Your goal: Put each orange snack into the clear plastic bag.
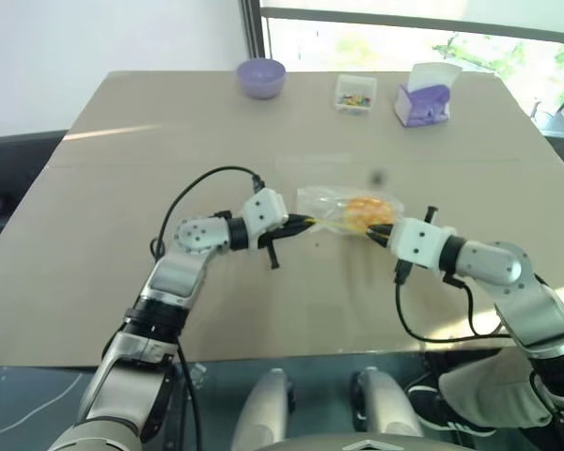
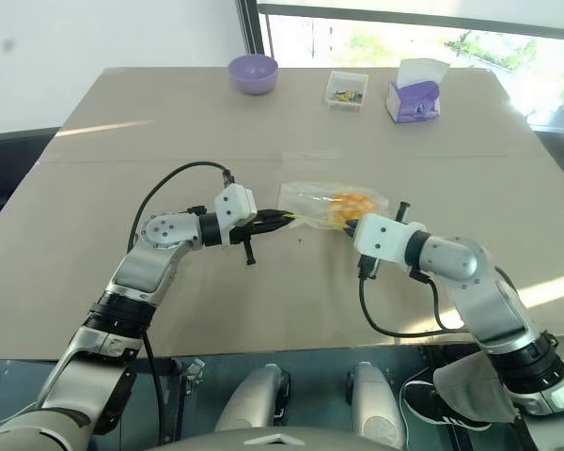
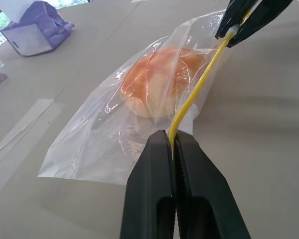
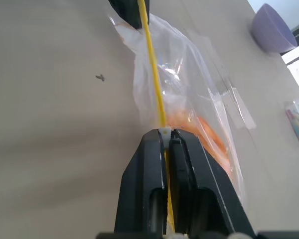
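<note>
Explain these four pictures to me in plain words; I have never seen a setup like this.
This is a humanoid robot with two arms, each ending in a gripper of two black fingers. Two pictures come from cameras on its head, looking down over the arms at a tan table. The other two come from a camera on each wrist, looking along that gripper's fingers.

The left gripper is shut on one end of the yellow seal strip of a clear plastic bag, and the right gripper on the small white slider partway along that strip, so the strip runs taut between them. Inside the bag sits an orange bun.

At the table's far edge stand a purple bowl, a small clear box of colourful bits and a purple and white tissue box.
</note>
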You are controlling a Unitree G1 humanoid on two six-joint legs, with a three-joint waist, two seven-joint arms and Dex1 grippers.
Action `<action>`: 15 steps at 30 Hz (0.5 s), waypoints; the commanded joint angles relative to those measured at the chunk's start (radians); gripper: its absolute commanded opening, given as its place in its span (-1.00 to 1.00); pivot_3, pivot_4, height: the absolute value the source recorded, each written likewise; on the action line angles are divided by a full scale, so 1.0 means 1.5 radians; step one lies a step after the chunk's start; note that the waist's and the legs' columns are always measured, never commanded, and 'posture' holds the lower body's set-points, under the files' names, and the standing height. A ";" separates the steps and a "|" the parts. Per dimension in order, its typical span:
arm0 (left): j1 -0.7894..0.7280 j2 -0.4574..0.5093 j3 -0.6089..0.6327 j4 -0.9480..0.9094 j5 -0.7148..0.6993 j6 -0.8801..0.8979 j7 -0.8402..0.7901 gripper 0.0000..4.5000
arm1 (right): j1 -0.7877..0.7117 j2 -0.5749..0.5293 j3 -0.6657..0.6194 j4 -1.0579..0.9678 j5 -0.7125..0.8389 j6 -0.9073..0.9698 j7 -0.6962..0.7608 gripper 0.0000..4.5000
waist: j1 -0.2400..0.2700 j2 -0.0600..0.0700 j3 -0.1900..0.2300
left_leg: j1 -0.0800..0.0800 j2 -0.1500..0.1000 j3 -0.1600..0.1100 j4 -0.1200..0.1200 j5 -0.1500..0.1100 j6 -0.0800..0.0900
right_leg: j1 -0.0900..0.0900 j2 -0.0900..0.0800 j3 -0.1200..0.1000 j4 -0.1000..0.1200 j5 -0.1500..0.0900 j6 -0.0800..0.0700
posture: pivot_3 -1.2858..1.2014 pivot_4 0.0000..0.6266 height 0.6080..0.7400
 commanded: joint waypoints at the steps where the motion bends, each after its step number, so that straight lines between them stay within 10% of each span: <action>1: -0.008 0.030 0.052 0.016 0.004 -0.003 0.026 -1.00 | 0.022 -0.032 -0.066 0.010 -0.017 -0.001 -0.020 -0.99 | 0.000 0.000 0.000 | 0.000 0.000 0.000 0.000 0.000 0.000 | 0.000 0.000 0.000 0.000 0.000 0.000 | 0.03 -0.52 0.95; 15: -0.008 0.027 0.050 0.011 -0.003 -0.004 0.027 -1.00 | 0.090 -0.069 -0.108 0.026 -0.022 -0.034 -0.040 -0.99 | 0.000 0.000 0.000 | 0.000 0.000 0.000 0.000 0.000 0.000 | 0.000 0.000 0.000 0.000 0.000 0.000 | 0.03 -0.52 0.95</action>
